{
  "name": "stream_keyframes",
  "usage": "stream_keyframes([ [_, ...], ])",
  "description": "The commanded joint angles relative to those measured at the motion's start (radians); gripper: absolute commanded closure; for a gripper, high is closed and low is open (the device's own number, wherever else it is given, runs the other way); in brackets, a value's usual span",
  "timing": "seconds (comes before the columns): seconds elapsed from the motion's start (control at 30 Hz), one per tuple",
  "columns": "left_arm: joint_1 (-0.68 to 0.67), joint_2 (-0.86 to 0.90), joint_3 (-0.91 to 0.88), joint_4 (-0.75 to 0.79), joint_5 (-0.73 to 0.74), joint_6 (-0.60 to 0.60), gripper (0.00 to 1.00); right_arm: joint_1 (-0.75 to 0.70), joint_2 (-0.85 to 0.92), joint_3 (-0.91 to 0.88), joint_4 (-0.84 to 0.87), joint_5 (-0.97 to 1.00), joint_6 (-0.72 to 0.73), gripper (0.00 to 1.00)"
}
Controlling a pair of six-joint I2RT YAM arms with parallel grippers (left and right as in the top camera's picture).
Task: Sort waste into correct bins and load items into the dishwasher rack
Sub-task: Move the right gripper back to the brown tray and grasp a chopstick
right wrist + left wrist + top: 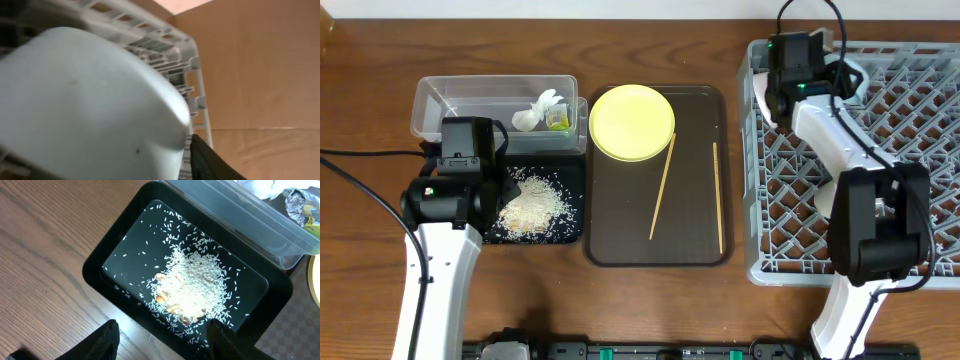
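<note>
My left gripper (165, 341) is open and empty, well above the left side of the shallow black tray (115, 245), which holds rice scraps (192, 287). In the overhead view it hangs at the tray's left side (492, 192). The clear tub (435, 95) holds a white tissue (537, 108) and a green-yellow wrapper (557, 120). My right gripper (778, 95) is at the far left corner of the grey rack (910, 160), part open at a pale bowl (85, 100); only one of its fingers shows. The yellow plate (631, 121) and two chopsticks (663, 186) lie on the brown tray (620, 240).
The right arm stretches across the rack's left half. Bare wood table lies left of the black tray (35, 245) and in front of both trays. Other white dishware is in the rack.
</note>
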Motion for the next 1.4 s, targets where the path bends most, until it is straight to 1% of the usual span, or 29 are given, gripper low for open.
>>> stream_keyframes([
  [0.0, 0.005, -0.001, 0.005, -0.003, -0.005, -0.016, 0.42, 0.029, -0.005, -0.001, -0.040, -0.031, 0.133, 0.61],
  [0.13, 0.005, -0.001, 0.005, -0.003, -0.005, -0.016, 0.42, 0.035, -0.077, -0.001, -0.110, -0.156, 0.209, 0.57],
  [0.2, 0.005, -0.001, 0.005, -0.003, -0.005, -0.016, 0.41, 0.032, -0.134, -0.001, -0.142, -0.244, 0.248, 0.50],
  [0.27, 0.005, -0.001, 0.005, -0.003, -0.005, -0.016, 0.41, 0.034, -0.217, -0.001, -0.176, -0.365, 0.252, 0.41],
  [0.3, 0.005, -0.001, 0.005, -0.003, -0.005, -0.016, 0.42, 0.037, -0.250, -0.001, -0.190, -0.418, 0.253, 0.40],
  [0.37, 0.005, -0.001, 0.005, -0.003, -0.005, -0.016, 0.41, 0.048, -0.317, -0.001, -0.229, -0.572, 0.253, 0.39],
  [0.5, 0.005, -0.001, 0.005, -0.003, -0.005, -0.016, 0.41, 0.085, -0.414, -0.001, -0.343, -0.986, 0.299, 0.39],
  [0.57, 0.005, -0.001, 0.005, -0.003, -0.005, -0.016, 0.42, 0.111, -0.428, -0.001, -0.403, -1.129, 0.340, 0.41],
  [0.63, 0.005, -0.001, 0.005, -0.003, -0.005, -0.016, 0.42, 0.145, -0.426, -0.003, -0.464, -1.202, 0.393, 0.42],
  [0.7, 0.005, -0.001, 0.005, -0.003, -0.005, -0.016, 0.41, 0.187, -0.417, -0.018, -0.498, -1.224, 0.433, 0.42],
  [0.77, 0.005, -0.001, 0.005, -0.002, -0.005, -0.016, 0.41, 0.233, -0.403, -0.035, -0.513, -1.218, 0.436, 0.44],
  [0.8, 0.005, -0.001, 0.005, -0.002, -0.005, -0.016, 0.41, 0.256, -0.393, -0.044, -0.517, -1.199, 0.446, 0.46],
  [0.93, 0.005, -0.001, 0.005, -0.002, -0.005, -0.016, 0.41, 0.328, -0.344, -0.090, -0.511, -1.059, 0.586, 0.45],
  [1.0, 0.005, -0.001, 0.005, -0.003, -0.005, -0.016, 0.41, 0.352, -0.314, -0.113, -0.509, -1.022, 0.641, 0.45],
  [1.23, 0.005, -0.001, 0.005, -0.003, -0.005, -0.016, 0.41, 0.381, -0.187, -0.149, -0.508, -0.985, 0.788, 0.45],
  [1.37, 0.005, -0.001, 0.005, -0.002, -0.005, -0.016, 0.41, 0.381, -0.116, -0.153, -0.509, -0.951, 0.817, 0.45],
])
